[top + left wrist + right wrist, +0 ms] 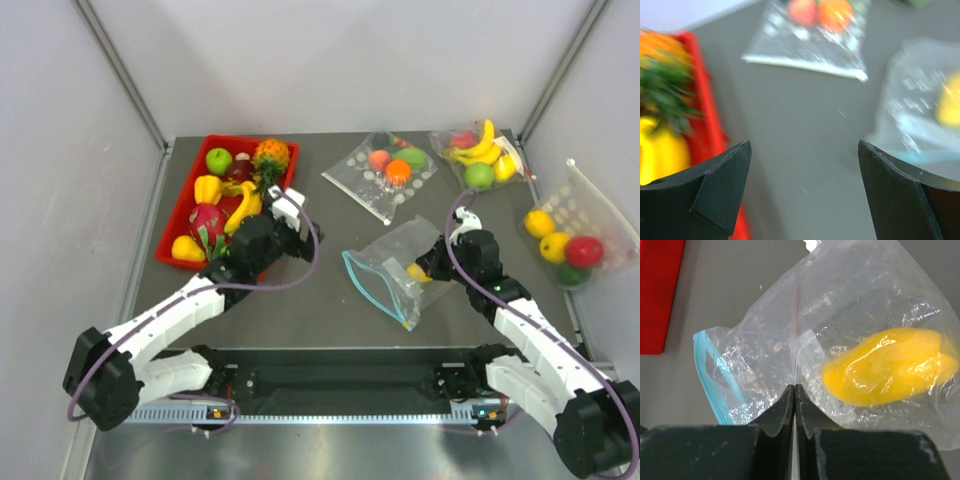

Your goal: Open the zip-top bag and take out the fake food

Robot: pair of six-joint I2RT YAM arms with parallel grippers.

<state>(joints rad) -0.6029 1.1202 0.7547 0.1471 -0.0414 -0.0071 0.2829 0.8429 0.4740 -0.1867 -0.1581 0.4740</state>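
Note:
The zip-top bag (385, 268) lies crumpled mid-table, its teal strip (375, 292) at the near-left side. One yellow fruit (885, 367) of the fake food sits inside it, close to my right gripper (795, 387). That gripper is shut on a fold of the bag's clear plastic. My left gripper (802, 150) hangs open and empty over the right edge of the red tray (180, 215), above grey table. The pineapple (270, 155) lies in the tray's far corner, its green crown (665, 95) blurred in the left wrist view.
The red tray also holds a green apple (218, 160), bananas, a dragon fruit (208, 225) and yellow pieces. A dotted bag (382, 172) with fruit lies behind the zip-top bag. A bag with bananas (482, 155) is at the far right, and another dotted bag (575, 230) leans at the right wall.

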